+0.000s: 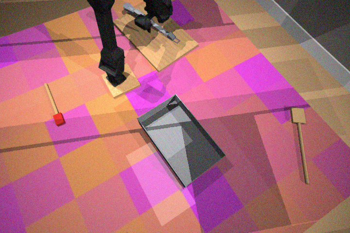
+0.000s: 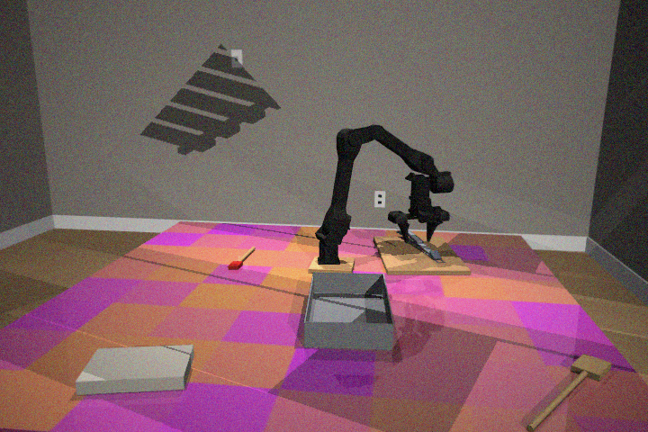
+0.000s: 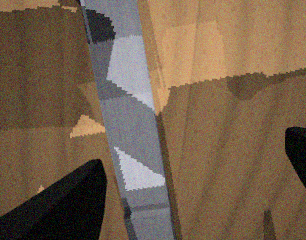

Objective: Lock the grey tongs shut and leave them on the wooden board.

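Note:
The grey tongs [image 1: 167, 33] [image 2: 427, 248] [image 3: 135, 130] lie on the wooden board [image 1: 159, 62] [image 2: 401, 265] [image 3: 243, 165], their arms together in one narrow bar. A small outlined loop shows at their near end in the top view. My gripper [image 1: 155, 25] [image 2: 418, 240] [image 3: 195, 155] is open and points down over the board, one finger on each side of the tongs. In the wrist view neither finger touches them; the left finger is nearer. The grey roasting tin [image 1: 156, 111] [image 2: 347, 337] holds no tongs. The lock inside the hinge cannot be seen.
My arm's base stands on a small wooden plate [image 1: 117, 93] [image 2: 347, 266] beside the board. A red-headed hammer [image 1: 58, 119] [image 2: 236, 265] lies on the left, a wooden mallet [image 1: 298, 115] [image 2: 591, 366] on the right. A pale flat box [image 2: 133, 364] lies at the front left.

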`<state>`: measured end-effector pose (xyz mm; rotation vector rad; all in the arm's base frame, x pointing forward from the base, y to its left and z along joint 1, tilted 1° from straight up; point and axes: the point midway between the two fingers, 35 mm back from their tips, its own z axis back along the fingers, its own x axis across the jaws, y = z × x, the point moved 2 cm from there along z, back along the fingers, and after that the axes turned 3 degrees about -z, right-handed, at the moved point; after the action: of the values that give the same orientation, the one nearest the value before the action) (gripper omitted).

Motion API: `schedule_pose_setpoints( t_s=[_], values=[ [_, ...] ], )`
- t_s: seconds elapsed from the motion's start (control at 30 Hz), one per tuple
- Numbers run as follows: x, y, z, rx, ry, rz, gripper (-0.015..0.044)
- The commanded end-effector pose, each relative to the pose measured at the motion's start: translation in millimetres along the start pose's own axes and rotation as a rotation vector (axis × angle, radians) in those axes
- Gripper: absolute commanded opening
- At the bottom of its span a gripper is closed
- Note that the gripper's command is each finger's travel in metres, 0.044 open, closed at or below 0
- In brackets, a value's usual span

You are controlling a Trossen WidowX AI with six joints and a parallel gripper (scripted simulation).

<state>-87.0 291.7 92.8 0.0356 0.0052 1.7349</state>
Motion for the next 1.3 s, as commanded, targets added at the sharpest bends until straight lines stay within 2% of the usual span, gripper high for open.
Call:
schedule_pose_setpoints(
  t_s=[0.0, 0.17, 0.5, 0.7, 0.87, 1.27],
  values=[
    [0, 0, 0, 0.000, 0.000, 0.000, 0.0440],
    [3, -21, 16, -0.003, -0.001, 0.000, 0.0440],
    [-25, -142, 110, -0.018, -0.001, -0.004, 0.0440],
    [-28, -146, 119, -0.020, -0.003, -0.004, 0.0440],
    [-27, -143, 148, -0.026, -0.020, -0.005, 0.0440],
    [-27, -142, 149, -0.026, -0.021, -0.005, 0.0440]
  ],
)
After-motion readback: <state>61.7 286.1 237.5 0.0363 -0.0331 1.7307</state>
